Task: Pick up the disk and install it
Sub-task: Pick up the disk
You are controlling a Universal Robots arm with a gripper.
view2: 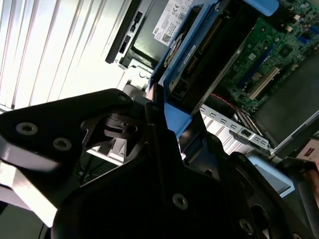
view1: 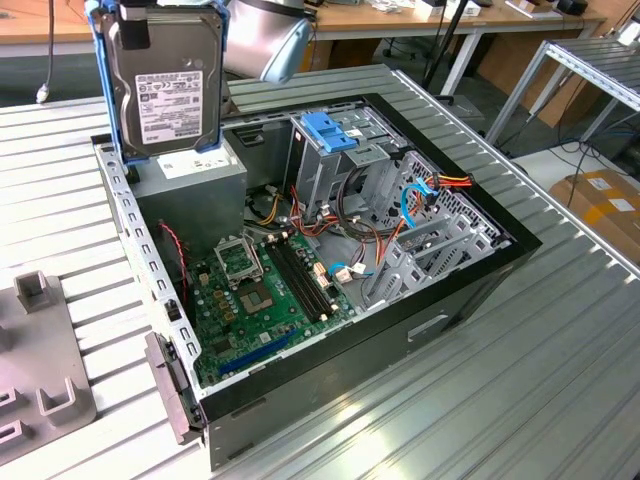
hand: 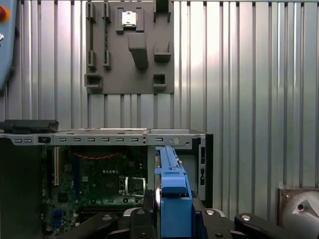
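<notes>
Closest in, in the first wrist view, the gripper is clamped on the disk, with black fingers on either side of its blue carrier. In the exterior view's upper left the disk hangs upright, label outward, over the open case's back corner.

Bright, even light comes from above. The ribbed worktop gives pale glare, strongest in the second wrist view, where the hand is dark; the computer case is shadowed inside.
</notes>
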